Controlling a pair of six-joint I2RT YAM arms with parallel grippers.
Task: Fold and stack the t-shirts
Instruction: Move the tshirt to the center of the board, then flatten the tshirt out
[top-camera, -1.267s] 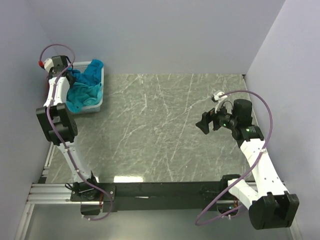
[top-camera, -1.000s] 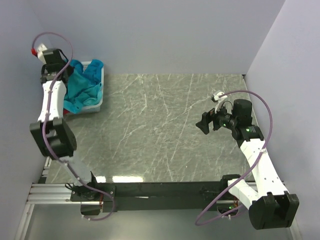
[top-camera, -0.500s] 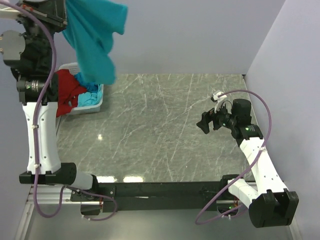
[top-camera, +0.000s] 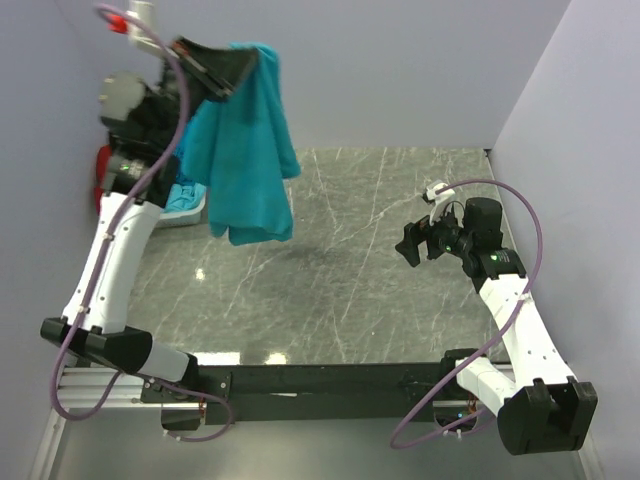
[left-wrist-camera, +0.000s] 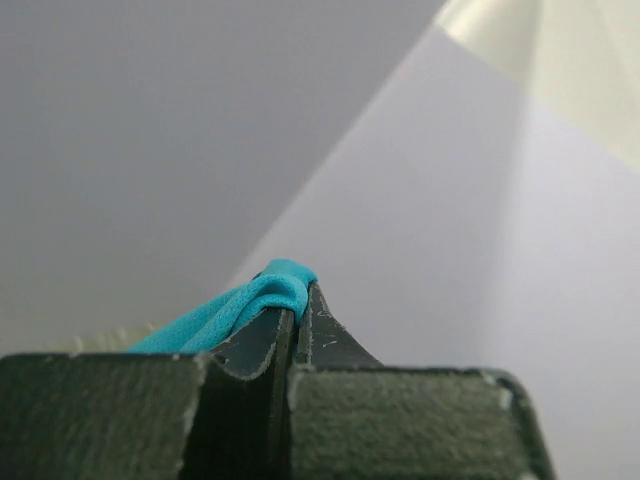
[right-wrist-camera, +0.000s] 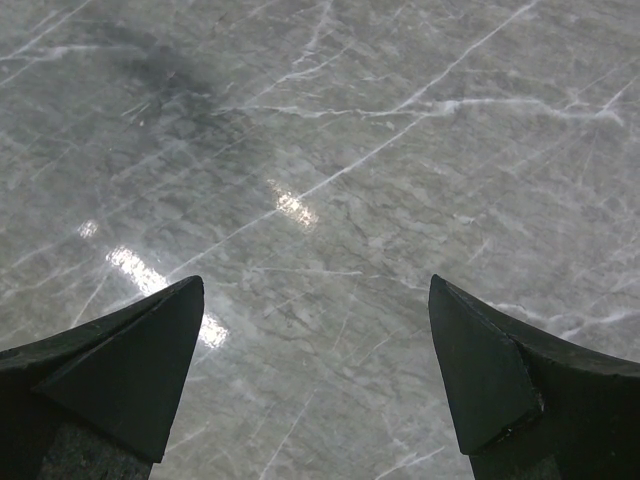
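My left gripper (top-camera: 252, 60) is raised high at the back left and is shut on a turquoise t-shirt (top-camera: 245, 160), which hangs down from it above the table's left part. In the left wrist view the cloth (left-wrist-camera: 270, 288) is pinched at the gripper (left-wrist-camera: 296, 300), with only walls behind. A red t-shirt (top-camera: 103, 175) and more turquoise cloth (top-camera: 185, 197) lie in the white basket (top-camera: 183, 216) at the back left, partly hidden by my left arm. My right gripper (top-camera: 408, 247) is open and empty, above the table's right part; in its wrist view (right-wrist-camera: 315, 330) only bare marble shows.
The grey marble table (top-camera: 330, 270) lies between lilac walls on the left, back and right. A black rail (top-camera: 330, 380) with both arm bases runs along the near edge.
My left arm has lifted the turquoise t-shirt out of the basket and swung it right, over the table. The red t-shirt in the basket came into sight. The right arm has not moved.
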